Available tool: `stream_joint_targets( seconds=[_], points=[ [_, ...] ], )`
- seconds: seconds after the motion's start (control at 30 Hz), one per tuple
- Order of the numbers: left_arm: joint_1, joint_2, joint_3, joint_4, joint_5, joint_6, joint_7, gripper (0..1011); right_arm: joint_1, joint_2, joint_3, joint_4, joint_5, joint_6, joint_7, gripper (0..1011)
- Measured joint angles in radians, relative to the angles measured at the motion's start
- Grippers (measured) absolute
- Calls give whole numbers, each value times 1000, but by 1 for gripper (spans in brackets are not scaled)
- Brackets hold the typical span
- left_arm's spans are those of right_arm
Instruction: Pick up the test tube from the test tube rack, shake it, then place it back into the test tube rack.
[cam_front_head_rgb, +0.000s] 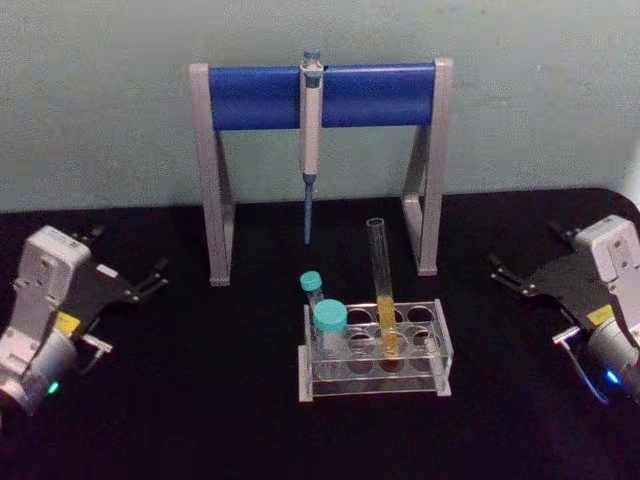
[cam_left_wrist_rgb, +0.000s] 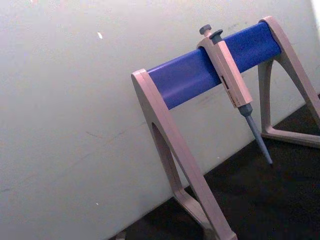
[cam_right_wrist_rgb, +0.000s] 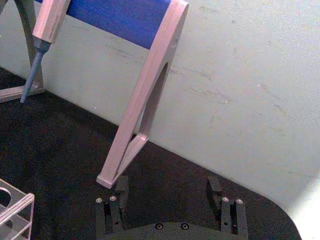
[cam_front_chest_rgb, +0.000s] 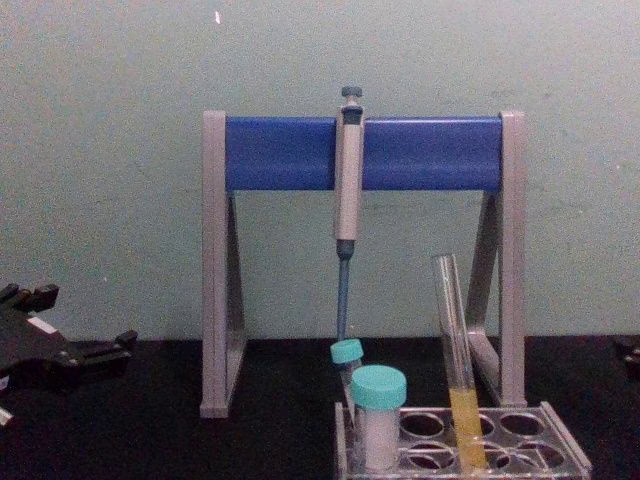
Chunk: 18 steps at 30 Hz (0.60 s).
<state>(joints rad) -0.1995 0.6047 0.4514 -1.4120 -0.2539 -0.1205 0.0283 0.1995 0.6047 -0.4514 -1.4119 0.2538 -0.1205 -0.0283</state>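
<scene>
The left gripper (cam_front_head_rgb: 125, 258) is held open well left of the rack (cam_front_head_rgb: 372, 388); the right gripper (cam_front_head_rgb: 530, 255), open, well right of it.

The rack (cam_front_head_rgb: 441, 352) stood on the table (cam_front_head_rgb: 200, 410), near its middle. The test tube (cam_front_head_rgb: 380, 275) stood upright in a hole near the rack's centre. A wide tube (cam_front_head_rgb: 330, 330) sat at the rack's left end, with a thin tube (cam_front_head_rgb: 313, 290) just behind it. Behind the rack, by the wall (cam_front_head_rgb: 100, 100), stood the stand (cam_front_head_rgb: 255, 97), a pipette (cam_front_head_rgb: 311, 130) hanging from the middle of its bar. The left claw (cam_front_head_rgb: 153, 279) lay well left of the rack, the right claw (cam_front_head_rgb: 500, 273) well right.
</scene>
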Motion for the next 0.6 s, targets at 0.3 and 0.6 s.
stream_joint_targets(
  seconds=[0.3,0.6],
  points=[
    [0,0,0,0,0,0,0,1001,0,0,0,0,0,0,0,1000],
    [0,0,0,0,0,0,0,1001,-14,-8,24,-10,-10,-30,3,1000]
  ],
)
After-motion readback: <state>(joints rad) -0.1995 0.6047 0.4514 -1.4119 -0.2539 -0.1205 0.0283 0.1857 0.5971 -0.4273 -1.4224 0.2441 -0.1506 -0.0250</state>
